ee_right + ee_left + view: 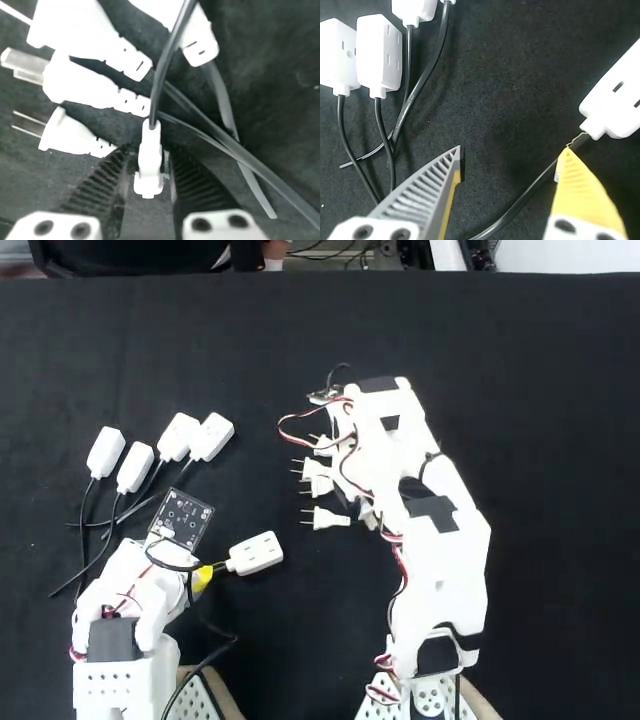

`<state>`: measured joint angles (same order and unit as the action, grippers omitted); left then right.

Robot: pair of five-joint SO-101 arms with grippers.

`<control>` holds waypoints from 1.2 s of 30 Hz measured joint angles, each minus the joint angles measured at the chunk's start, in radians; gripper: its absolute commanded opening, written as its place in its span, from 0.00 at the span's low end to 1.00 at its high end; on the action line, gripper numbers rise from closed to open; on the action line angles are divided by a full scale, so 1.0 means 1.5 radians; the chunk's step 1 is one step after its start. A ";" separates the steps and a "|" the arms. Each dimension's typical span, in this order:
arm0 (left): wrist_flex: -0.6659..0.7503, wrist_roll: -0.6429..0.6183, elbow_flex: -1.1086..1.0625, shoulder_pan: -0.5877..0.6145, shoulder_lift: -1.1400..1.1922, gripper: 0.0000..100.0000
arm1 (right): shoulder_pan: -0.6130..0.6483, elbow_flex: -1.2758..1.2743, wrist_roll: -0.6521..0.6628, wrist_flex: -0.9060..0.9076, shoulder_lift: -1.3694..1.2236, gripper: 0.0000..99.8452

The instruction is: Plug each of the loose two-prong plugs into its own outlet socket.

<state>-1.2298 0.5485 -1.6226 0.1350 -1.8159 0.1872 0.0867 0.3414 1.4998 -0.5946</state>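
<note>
4 white sockets point(135, 467) w/ black cords lie fanned out at the left of the high view. A 5th socket point(255, 553) lies flat lower down, nearer centre. 4 white 2-prong plugs point(328, 519) are stacked mid-frame, prongs pointing left. A 5th plug point(149, 165) is pinched in the right gripper point(147, 152).

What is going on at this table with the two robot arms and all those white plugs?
The right claw is shut on one plug, with other plugs lying loose beside it. The left claw is open next to a single socket, whose cable runs between its fingers. Four more sockets lie in a row farther off. No plug is in a socket yet.
</note>
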 measured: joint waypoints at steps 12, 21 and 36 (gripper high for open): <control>0.000 0.000 0.000 0.000 0.000 0.30 | -0.001 0.001 0.000 0.002 -0.001 0.01; 0.000 0.000 0.000 0.000 0.000 0.30 | 0.000 -0.101 -0.014 -0.057 0.116 0.01; 0.000 -0.001 -0.001 -0.009 0.000 0.30 | 0.066 -0.591 -0.024 -0.317 0.751 0.01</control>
<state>-1.2298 0.5470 -1.6241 0.1212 -1.8159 0.2869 -0.8002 0.3061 1.0242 0.5317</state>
